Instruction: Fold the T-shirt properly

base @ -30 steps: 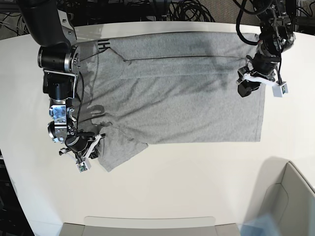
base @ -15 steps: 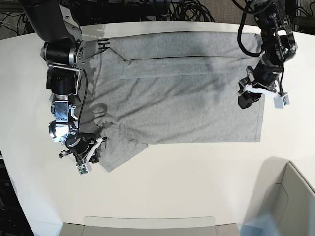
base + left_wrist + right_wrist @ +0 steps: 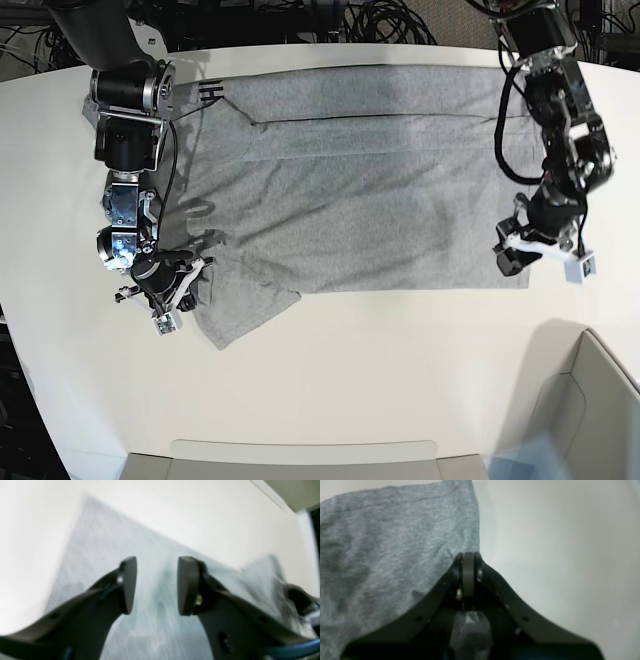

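Note:
The heather-grey T-shirt [image 3: 370, 190] lies spread flat on the white table [image 3: 400, 360], plain side up, with a strip of black lettering [image 3: 210, 93] showing at the far left fold. In the base view my right gripper [image 3: 188, 285] sits at the near left sleeve. The right wrist view shows this gripper [image 3: 468, 555] shut at the T-shirt's [image 3: 382, 542] edge, with grey cloth bunched behind the tips. My left gripper [image 3: 508, 262] hovers over the near right corner of the hem. In the blurred left wrist view it [image 3: 157, 562] is open, with the T-shirt [image 3: 105, 542] below and nothing between the fingers [image 3: 128, 580].
A grey bin [image 3: 590, 400] stands at the near right corner and a shallow grey tray [image 3: 300, 455] lies along the near edge. Cables [image 3: 380, 25] run behind the table's far edge. Bare white tabletop lies in front of the shirt.
My left gripper has travelled along the right hem towards the near corner, and its jaws have stayed part open. The right gripper has stayed shut at the sleeve, shifting only slightly.

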{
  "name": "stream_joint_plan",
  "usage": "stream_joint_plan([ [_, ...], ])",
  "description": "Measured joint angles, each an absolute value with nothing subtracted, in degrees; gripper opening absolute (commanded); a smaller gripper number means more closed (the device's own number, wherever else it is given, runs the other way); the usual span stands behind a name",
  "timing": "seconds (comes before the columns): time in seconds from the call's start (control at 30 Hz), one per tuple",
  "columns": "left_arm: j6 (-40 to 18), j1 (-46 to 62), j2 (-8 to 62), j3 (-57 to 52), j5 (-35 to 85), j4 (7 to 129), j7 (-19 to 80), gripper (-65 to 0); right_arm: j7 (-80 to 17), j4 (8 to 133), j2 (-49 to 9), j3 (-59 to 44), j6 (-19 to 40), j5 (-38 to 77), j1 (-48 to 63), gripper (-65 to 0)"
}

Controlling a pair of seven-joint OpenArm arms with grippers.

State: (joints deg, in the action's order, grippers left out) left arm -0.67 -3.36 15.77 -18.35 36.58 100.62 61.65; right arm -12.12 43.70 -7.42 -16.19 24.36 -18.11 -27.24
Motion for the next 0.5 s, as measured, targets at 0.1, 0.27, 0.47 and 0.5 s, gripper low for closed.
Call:
stream_joint_plan([
  [0.1,-1.7,-9.9,16.9,-17.9,28.6,90.7,61.6,-30.2,-11.6,43.8,-7.2,-16.1,24.4,-18.1,-27.7,-65.0],
  [0.27,-11.1,-19.9,23.1,-13.0,20.4,73.6,58.5,-29.7,-11.8,43.9,-7.4,-16.0,24.4,-18.1,-26.5,-65.0],
  [0.47,-24.2,-26.2,24.8,-12.5,13.1,52.9,50.4,-29.6,-15.1,43.8,-7.4,-15.9,24.4,-18.2,-26.9,-65.0],
  [0.5,-27.8,-26.6,25.0,-12.4,11.7,50.5,50.0,-29.6,-15.7,43.9,-7.4,-16.0,24.4,-18.2,-26.9,-65.0],
])
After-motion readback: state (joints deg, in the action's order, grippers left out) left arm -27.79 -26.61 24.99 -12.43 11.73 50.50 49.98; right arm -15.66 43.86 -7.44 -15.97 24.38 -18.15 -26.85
